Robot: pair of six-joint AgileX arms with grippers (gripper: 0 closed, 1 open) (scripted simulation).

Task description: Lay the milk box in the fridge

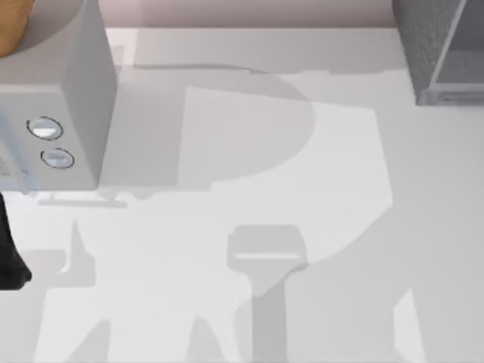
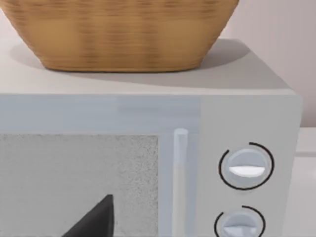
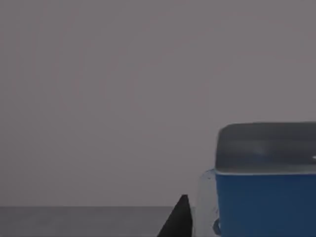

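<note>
The milk box [image 3: 264,202], a blue carton with a grey top, hangs close in the right wrist view. My right gripper [image 3: 247,228] is shut on it, and one dark fingertip [image 3: 177,222] lies against its pale side. Behind it is only a plain grey wall. The fridge [image 1: 423,53], dark grey and speckled with a paler inside [image 1: 463,64], stands at the table's back right corner. A black piece of my left arm [image 1: 11,261] sits at the left edge, and my left gripper [image 2: 94,222] faces the light grey box.
A light grey box with two round dials [image 1: 72,106] stands at the back left, its door handle [image 2: 180,168] and dials [image 2: 246,166] close in the left wrist view. A wicker basket [image 2: 123,34] rests on top. Arm shadows fall across the white table [image 1: 249,189].
</note>
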